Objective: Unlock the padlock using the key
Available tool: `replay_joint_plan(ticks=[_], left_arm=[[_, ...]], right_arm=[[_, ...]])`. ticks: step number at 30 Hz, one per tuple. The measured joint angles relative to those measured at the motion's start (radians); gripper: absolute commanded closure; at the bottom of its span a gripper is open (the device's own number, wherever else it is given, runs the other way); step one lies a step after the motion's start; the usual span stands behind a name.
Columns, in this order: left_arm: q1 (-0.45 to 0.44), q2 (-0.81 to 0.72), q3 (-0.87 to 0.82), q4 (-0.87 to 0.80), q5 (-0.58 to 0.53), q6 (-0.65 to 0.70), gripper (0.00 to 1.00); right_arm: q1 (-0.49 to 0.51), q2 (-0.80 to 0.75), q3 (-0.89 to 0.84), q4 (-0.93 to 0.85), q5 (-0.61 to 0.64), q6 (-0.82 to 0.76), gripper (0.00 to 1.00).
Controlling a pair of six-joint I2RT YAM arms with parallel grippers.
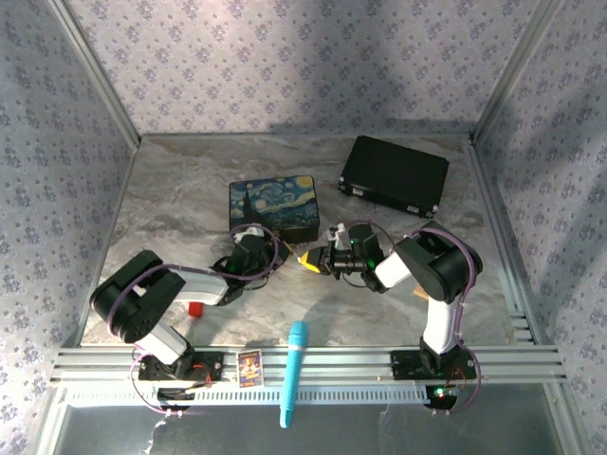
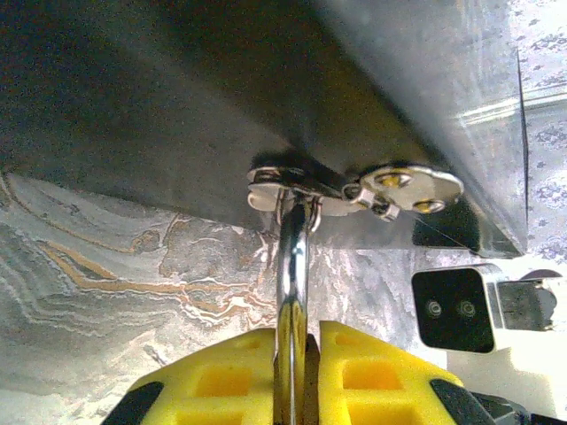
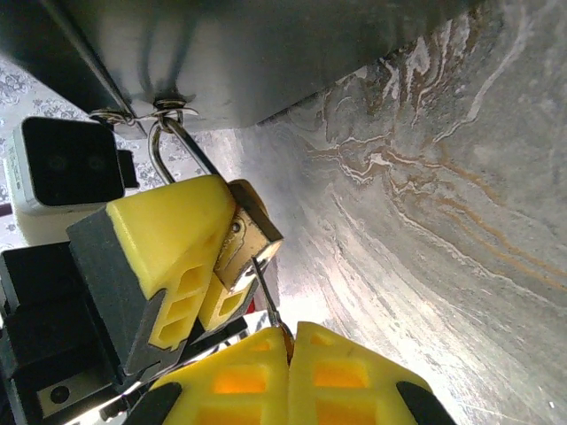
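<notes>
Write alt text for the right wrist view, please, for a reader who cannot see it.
The right gripper pinches the key, its tip at the base of the padlock, which the left gripper clamps. The padlock's shackle is hooked through the hasp of a tin above a marbled table.

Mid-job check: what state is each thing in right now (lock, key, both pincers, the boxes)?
tin: lid shut, hasp closed
padlock: hanging on the hasp, looks locked
key: tip at the padlock's keyhole end
left pincer: shut on padlock
right pincer: shut on key
black case: closed
</notes>
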State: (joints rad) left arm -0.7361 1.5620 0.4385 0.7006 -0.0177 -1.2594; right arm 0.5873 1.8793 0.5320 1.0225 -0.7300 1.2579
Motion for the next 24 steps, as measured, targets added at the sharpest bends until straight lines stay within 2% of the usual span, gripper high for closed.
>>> replay_joint_plan(ticks=[7,24], left_arm=[[0.000,0.000,-0.010,0.029,-0.001,-0.027,0.99],[0.001,-0.037,-0.011,-0.038,-0.021,-0.033,0.99]], right_arm=[[0.011,0.002,0.000,0.024,0.000,0.015,1.00],[0.030,0.035,0.002,0.076,0.001,0.050,1.00]])
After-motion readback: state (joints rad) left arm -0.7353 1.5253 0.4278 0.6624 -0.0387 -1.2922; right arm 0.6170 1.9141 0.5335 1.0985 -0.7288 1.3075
